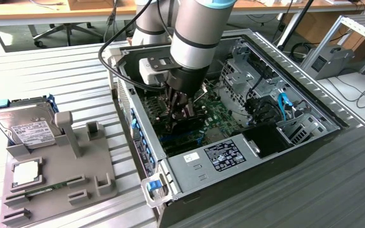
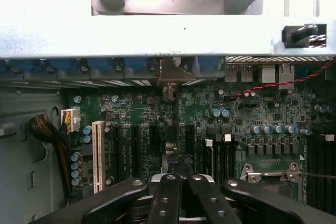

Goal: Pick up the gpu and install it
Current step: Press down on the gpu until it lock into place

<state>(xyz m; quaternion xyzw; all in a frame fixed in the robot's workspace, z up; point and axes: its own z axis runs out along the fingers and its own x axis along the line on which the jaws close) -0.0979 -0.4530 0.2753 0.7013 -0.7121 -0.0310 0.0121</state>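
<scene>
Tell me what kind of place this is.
Probably a robotics lab or test workshop: an open computer case on a slatted metal bench, a grey parts fixture holding a hard drive, and desks with cables behind.

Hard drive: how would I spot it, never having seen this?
From the open computer case, look to the exterior view's left at the grey holder tray. The hard drive stands at its far end: a silver box in a blue frame, unlike the small square chip and green stick.
</scene>
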